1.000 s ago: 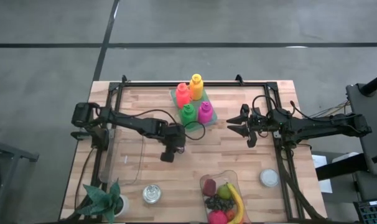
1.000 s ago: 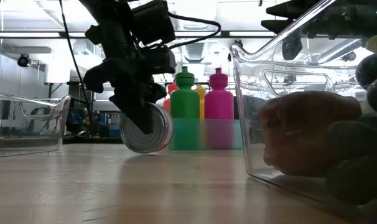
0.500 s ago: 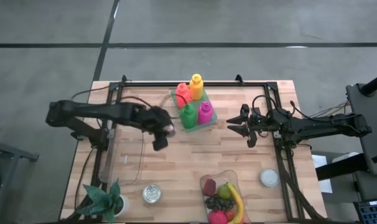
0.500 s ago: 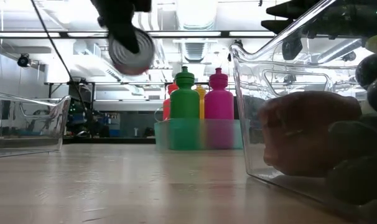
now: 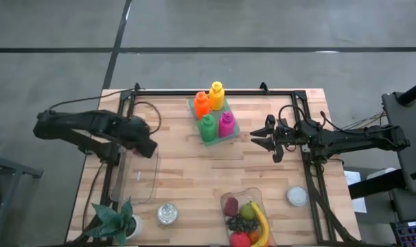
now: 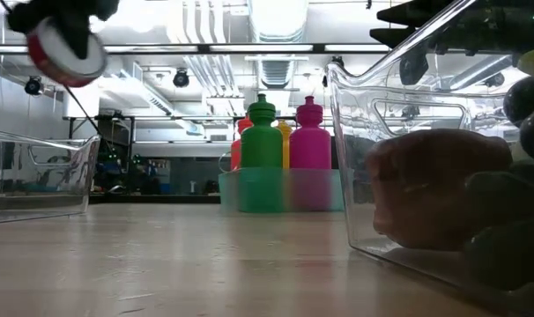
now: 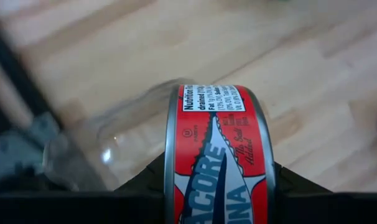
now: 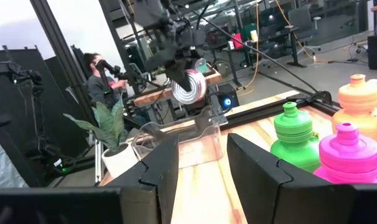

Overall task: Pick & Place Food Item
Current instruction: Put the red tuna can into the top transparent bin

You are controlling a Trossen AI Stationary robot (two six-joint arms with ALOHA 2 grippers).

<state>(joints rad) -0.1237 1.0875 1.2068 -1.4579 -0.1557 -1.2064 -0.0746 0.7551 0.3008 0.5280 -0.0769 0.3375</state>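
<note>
Carry step: the left gripper (image 5: 145, 146) clamps a tuna can (image 7: 219, 155) above the clear bin's (image 5: 149, 180) twelve-o'clock end; next, lower and release. The right gripper (image 5: 261, 136) waits, fingers narrowly parted, empty.

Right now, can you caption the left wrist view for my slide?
Left tool grips a red tuna can on edge above the wooden table and a clear bin.

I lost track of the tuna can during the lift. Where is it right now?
The tuna can is held in the left gripper, raised off the table on the left side in the high view, over the clear bin.
</note>
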